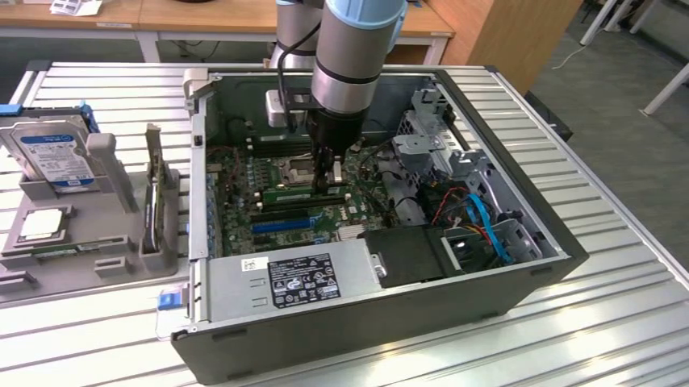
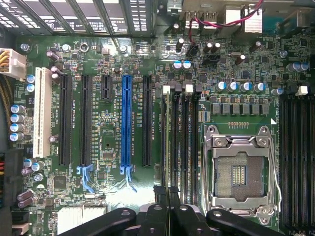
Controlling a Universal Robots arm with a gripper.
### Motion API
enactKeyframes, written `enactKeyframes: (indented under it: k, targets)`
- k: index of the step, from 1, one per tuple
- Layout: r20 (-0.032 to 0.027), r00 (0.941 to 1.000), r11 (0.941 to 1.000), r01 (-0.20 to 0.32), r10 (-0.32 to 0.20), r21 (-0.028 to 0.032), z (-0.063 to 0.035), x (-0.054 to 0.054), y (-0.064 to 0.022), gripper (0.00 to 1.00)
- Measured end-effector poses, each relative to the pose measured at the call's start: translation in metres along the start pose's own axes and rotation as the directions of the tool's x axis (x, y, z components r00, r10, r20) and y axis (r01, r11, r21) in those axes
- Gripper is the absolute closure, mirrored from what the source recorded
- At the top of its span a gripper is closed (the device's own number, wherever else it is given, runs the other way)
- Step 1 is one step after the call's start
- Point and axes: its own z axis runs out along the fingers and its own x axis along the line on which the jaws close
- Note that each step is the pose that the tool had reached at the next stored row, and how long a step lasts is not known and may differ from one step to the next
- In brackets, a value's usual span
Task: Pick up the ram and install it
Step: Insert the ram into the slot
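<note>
1. Claw [image 2: 169, 191] fingers [image 2: 158, 211] are sitting nearest the wrist camera, pressed almost together, with just a thin gap between them.
2. I'm reading that thin gap as a clamp on the ram [image 1: 289, 194]. In the exterior view the green stick is standing upright on its long edge directly under the claw [image 1: 326, 182], touching its tips.
3. Gripping it mid-length on the top edge is making sense to me, since the push is spreading evenly to both ends.
4. The ram is running parallel to the memory slots [image 2: 184, 142], just beside the empty processor socket [image 2: 238, 172]. It is lining up that way because it only goes in lengthwise.
5. I'm not able to tell whether it is already seated or only resting on a slot. The white latches [image 2: 188, 88] at the slot ends are giving no clear answer.
6. The arm [image 1: 350, 56] is coming straight down into the open computer case [image 1: 538, 266], keeping off the drive cage and the blue cables [image 1: 490, 230] on the exterior view's right.
7. The blue expansion slot [image 2: 127, 123] and the black ones next to it are lying well apart from the claw, so they aren't the target.
8. On the desk [image 1: 614, 322], at the exterior view's left, the grey parts holder [image 1: 119, 258] is carrying a hard drive [image 1: 54, 153] and a square silver processor chip [image 1: 43, 222], both untouched.
9. I'm judging the task to be at the install stage.
</note>
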Motion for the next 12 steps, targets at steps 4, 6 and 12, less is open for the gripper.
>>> enactKeyframes:
  k: [4, 6, 12]
  targets:
    - [0.0000, 1.0000, 1.0000, 0.001, -0.001, 0.0000, 0.0000, 0.0000, 0.0001, 0.89]
    - [-0.0001, 1.0000, 1.0000, 0.002, -0.002, -0.0001, 0.0000, 0.0000, 0.0001, 0.89]
    - [0.0001, 1.0000, 1.0000, 0.002, -0.002, 0.0000, 0.0004, -0.0005, 0.0001, 0.89]
